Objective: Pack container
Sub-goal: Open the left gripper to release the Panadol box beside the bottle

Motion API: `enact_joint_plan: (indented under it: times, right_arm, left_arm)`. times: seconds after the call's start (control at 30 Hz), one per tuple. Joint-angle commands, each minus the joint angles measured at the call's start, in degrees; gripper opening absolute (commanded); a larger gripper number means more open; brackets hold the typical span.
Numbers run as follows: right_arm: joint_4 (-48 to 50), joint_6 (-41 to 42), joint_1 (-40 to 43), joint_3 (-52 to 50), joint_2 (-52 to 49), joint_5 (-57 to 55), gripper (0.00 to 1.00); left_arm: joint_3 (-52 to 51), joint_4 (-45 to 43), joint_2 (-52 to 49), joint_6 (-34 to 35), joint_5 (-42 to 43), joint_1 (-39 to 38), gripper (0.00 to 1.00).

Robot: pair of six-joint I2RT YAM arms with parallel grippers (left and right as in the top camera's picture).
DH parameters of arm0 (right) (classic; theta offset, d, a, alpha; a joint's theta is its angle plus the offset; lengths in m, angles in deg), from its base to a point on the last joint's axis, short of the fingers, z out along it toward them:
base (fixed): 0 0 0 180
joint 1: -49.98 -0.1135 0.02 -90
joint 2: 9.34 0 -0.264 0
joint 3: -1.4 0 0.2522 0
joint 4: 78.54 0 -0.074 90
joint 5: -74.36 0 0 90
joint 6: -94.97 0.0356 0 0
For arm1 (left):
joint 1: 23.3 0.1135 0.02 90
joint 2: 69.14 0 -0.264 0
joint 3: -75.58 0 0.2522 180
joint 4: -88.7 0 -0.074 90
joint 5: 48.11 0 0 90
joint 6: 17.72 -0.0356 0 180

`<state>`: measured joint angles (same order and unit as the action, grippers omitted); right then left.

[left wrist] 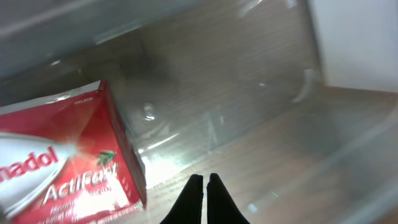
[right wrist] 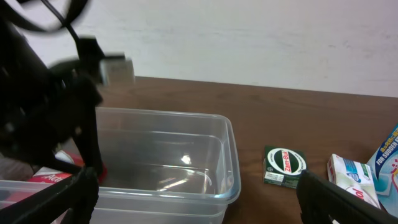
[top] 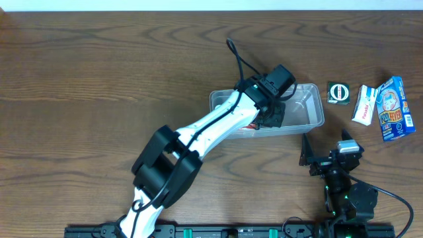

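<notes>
The clear container (top: 310, 114) sits right of the table's middle; it also shows in the right wrist view (right wrist: 227, 163). A red box (left wrist: 68, 158) lies inside it at its left end, partly visible overhead (top: 250, 126). My left gripper (top: 272, 118) is down inside the container, shut and empty (left wrist: 205, 180), just right of the red box. My right gripper (top: 324, 153) is open and empty near the front edge, in front of the container (right wrist: 199, 193). A green box (top: 339, 92), a white box (top: 363, 104) and a blue box (top: 392, 109) lie right of the container.
The green box (right wrist: 283, 166) and the white box (right wrist: 352, 179) lie on bare wood beside the container's right end. A white wall stands behind the table's far edge.
</notes>
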<state>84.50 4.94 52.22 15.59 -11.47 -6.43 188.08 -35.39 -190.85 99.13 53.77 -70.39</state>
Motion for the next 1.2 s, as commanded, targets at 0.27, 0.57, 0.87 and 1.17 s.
enact_joint_plan:
  times: [0.27, 0.57, 0.87, 1.17]
  right_arm:
    - [-0.2, 0.0, 0.8, -0.1, 0.1, 0.2, 0.99]
    - [-0.2, 0.0, 0.8, -0.1, 0.1, 0.3, 0.99]
    - [-0.2, 0.0, 0.8, -0.1, 0.1, 0.3, 0.99]
    - [-0.2, 0.0, 0.8, -0.1, 0.1, 0.3, 0.99]
  left_arm:
    - [0.9, 0.0, -3.4, -2.9, -8.1, 0.2, 0.06]
    - [0.9, -0.3, -4.1, -4.0, -10.0, 0.2, 0.06]
    - [0.9, -0.7, -6.2, -4.8, -10.0, 0.2, 0.06]
    - [0.9, -0.4, -6.2, -5.9, -11.6, 0.2, 0.06]
